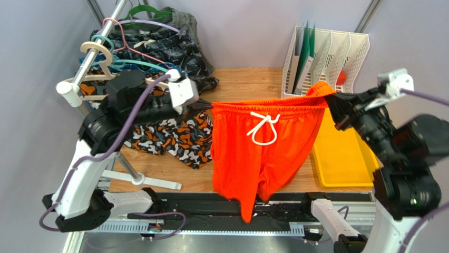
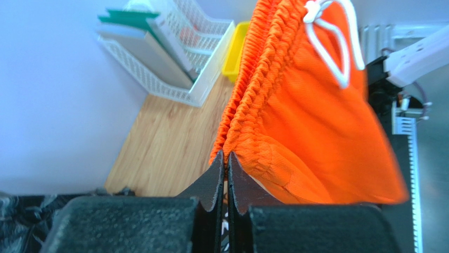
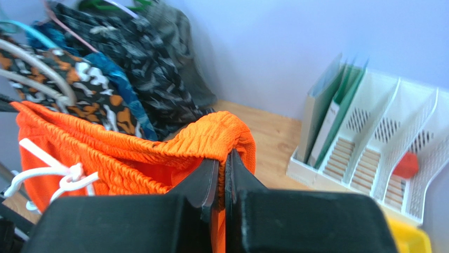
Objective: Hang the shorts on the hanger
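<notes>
The bright orange-red shorts hang in the air, stretched by the waistband between my two grippers, white drawstring facing the camera and legs dangling past the table's near edge. My left gripper is shut on the waistband's left corner; in the left wrist view its tips pinch the shorts. My right gripper is shut on the right corner; in the right wrist view its tips clamp the shorts. The cream hanger hangs on the rail at the far left, above the left arm, apart from the shorts.
Camouflage shorts hang below the left gripper. Dark garments and thin coloured hangers crowd the rail. A white file rack stands at the back right and a yellow tray lies under the right arm. The rack's foot lies at front left.
</notes>
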